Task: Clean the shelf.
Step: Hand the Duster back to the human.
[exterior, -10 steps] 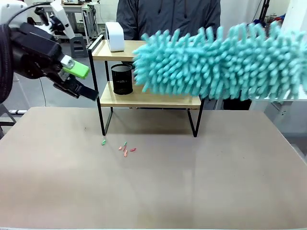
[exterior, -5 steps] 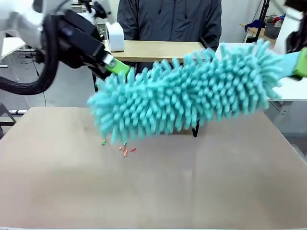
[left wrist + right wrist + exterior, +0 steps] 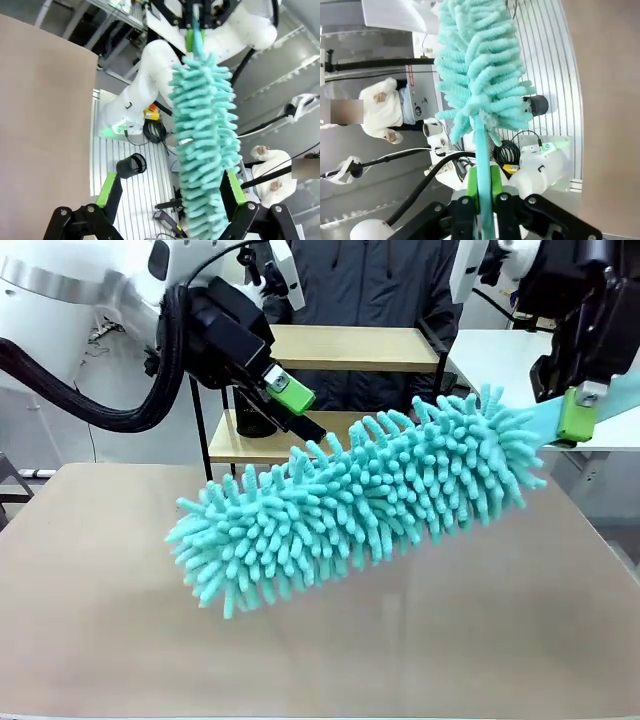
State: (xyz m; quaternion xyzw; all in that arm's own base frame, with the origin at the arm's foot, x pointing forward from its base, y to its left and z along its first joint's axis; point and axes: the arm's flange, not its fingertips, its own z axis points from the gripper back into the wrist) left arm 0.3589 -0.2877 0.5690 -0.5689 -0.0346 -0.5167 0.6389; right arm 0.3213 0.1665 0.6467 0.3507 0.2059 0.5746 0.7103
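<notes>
**Shelf** [image 3: 352, 347]: two light wooden boards in a thin black frame. It is stood at the far middle of the table [image 3: 470, 640], just before a person [image 3: 375, 285] in a dark jacket. The upper board is seen between the two arms. The lower board is largely hidden behind the left arm and the duster.

**Duster** [image 3: 360, 502]: long, teal, shaggy. It is carried in the air above the table, in front of the shelf. It is tilted, with the free end low toward the robot's left and the handle [image 3: 548, 426] raised to the right.

**Right gripper** [image 3: 573, 426]: fingers are pressed together on the flat handle. In the right wrist view the handle [image 3: 481, 150] is seen clamped between the green pads.

**Left gripper** [image 3: 297, 410]: jaws are spread wide and nothing is gripped. It is held just above the duster's middle, before the shelf's lower board. Contact with the fringe cannot be judged.
</notes>
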